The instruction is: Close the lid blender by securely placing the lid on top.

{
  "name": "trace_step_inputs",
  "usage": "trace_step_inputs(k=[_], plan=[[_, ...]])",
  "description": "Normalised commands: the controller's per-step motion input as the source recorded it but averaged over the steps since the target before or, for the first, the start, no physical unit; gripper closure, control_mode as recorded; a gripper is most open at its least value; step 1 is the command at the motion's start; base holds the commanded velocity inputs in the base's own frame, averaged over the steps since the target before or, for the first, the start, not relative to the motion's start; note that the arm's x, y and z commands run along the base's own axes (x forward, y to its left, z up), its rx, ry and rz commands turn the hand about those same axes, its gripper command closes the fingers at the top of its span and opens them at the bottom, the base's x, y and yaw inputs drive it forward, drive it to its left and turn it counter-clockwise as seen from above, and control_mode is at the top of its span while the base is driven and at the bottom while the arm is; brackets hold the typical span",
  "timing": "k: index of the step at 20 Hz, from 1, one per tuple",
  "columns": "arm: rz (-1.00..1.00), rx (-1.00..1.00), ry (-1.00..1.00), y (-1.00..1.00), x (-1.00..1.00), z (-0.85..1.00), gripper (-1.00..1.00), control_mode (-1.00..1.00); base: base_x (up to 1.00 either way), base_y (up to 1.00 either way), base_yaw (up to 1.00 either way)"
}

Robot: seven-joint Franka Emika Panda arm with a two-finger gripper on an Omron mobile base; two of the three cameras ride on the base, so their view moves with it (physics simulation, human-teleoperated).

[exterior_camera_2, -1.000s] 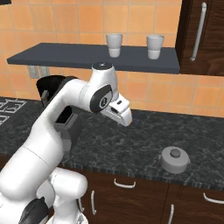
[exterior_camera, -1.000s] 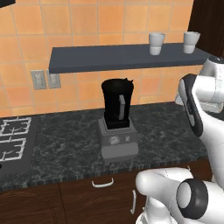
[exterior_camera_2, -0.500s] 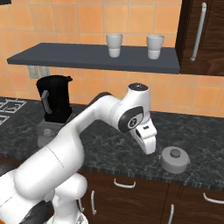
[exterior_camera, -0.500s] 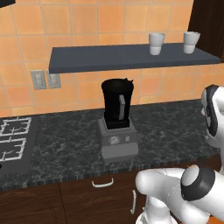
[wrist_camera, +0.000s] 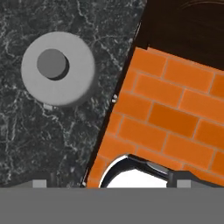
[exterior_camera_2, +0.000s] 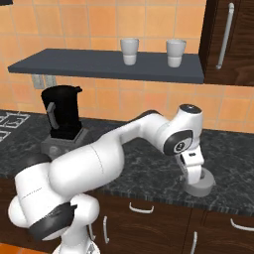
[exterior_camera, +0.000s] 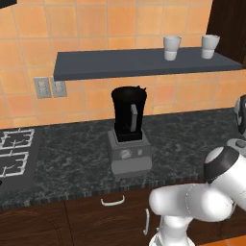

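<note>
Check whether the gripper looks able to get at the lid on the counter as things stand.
Probably yes. The lid lies alone on the dark counter with nothing on or beside it, and the gripper hangs just above it, off-centre.

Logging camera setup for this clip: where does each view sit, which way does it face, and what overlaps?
Left base view: behind the arm's left, facing the blender and wall shelf; white arm lower right.
Right base view: behind the arm's right; arm reaches to the lid near the counter's front edge.
Hand view: looks down at the lid on the counter.
Both base views share blender, shelf, cups.
</note>
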Motion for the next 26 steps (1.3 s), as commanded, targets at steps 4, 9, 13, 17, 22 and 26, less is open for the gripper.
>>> trace_step_inputs(k=[4, 9, 13, 17, 22, 26], plan=[[-0.01, 0.00, 0.06, -0.24, 0.34, -0.42, -1.00, -1.00, 0.00, 0.00, 0.00], [-0.01, 0.00, 0.10, 0.00, 0.51, -0.33, -1.00, -1.00, 0.00, 0.00, 0.00], [0.00, 0.01, 0.03, -0.09, 0.36, -0.13, -1.00, -1.00, 0.00, 0.00, 0.00], [0.00, 0.05, 0.00, -0.27, 0.31, -0.17, -1.00, -1.00, 0.00, 0.00, 0.00], [0.00, 0.04, 0.00, -0.24, 0.26, -0.30, -1.00, -1.00, 0.00, 0.00, 0.00], [0.00, 0.02, -0.01, -0.23, 0.27, -0.20, -1.00, -1.00, 0.00, 0.00, 0.00]])
